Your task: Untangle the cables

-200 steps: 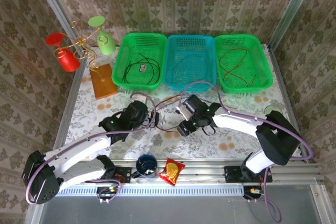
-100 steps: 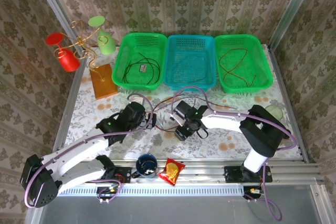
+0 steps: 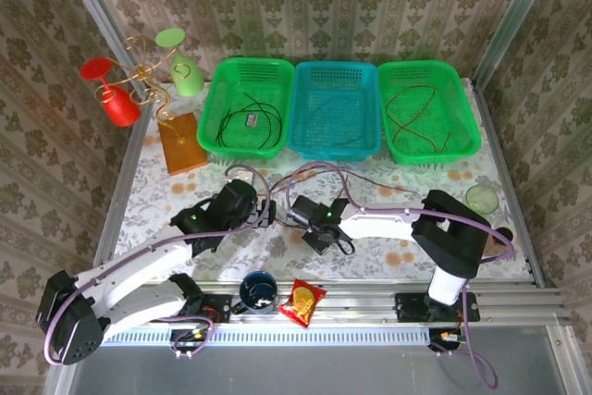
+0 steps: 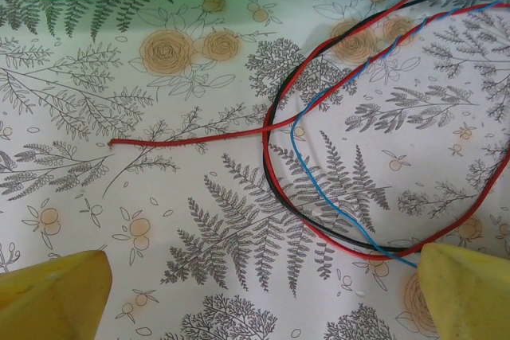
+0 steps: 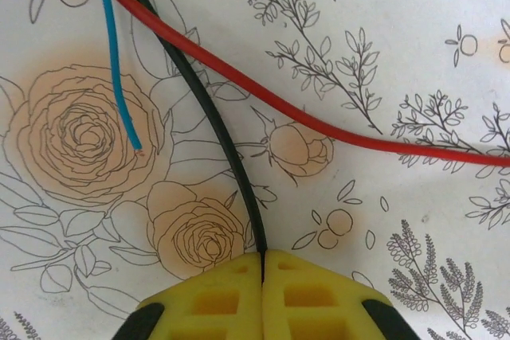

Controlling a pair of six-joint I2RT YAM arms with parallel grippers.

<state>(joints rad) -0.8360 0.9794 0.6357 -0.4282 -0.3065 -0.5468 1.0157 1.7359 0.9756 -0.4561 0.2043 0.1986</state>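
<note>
Red point(image 4: 191, 139), black point(image 4: 275, 189) and blue point(image 4: 319, 189) cables lie looped over one another on the flowered tablecloth, between the two arms point(image 3: 285, 193). My right gripper point(image 5: 263, 259) is down at the cloth, its yellow fingers shut on the black cable point(image 5: 211, 121). The red cable point(image 5: 319, 125) crosses just beyond it, and the blue cable point(image 5: 111, 53) ends loose to the left. From above, the right gripper point(image 3: 314, 233) sits close to the left gripper point(image 3: 268, 213). My left gripper point(image 4: 259, 292) hangs open above the loops, holding nothing.
Three baskets stand along the back. A green one point(image 3: 215, 104) holds a black cable, a teal one point(image 3: 335, 150) a dark cable, another green one point(image 3: 467, 117) a reddish cable. A cup stand point(image 3: 181, 142) is at back left, a blue mug point(image 3: 259, 290) and snack packet point(image 3: 302, 301) at the front rail.
My right gripper has slid left toward the tangle and closed from half open onto the black cable. The left arm has hardly moved and stays open.
</note>
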